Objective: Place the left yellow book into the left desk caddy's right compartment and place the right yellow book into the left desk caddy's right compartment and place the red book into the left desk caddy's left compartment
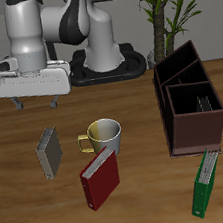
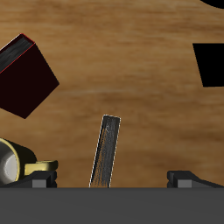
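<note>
The gripper (image 1: 38, 97) hangs above the desk (image 1: 122, 102) with its jaws spread wide, holding nothing. One grey-covered yellow book (image 1: 50, 151) lies below it, long axis running front to back. One yellow mug (image 1: 102, 135) and one red book (image 1: 99, 178) lie beside it, the red book angled. One green book (image 1: 204, 183) lies near the front edge. The left desk caddy (image 1: 190, 102) shows three compartments; contents cannot be determined.
</note>
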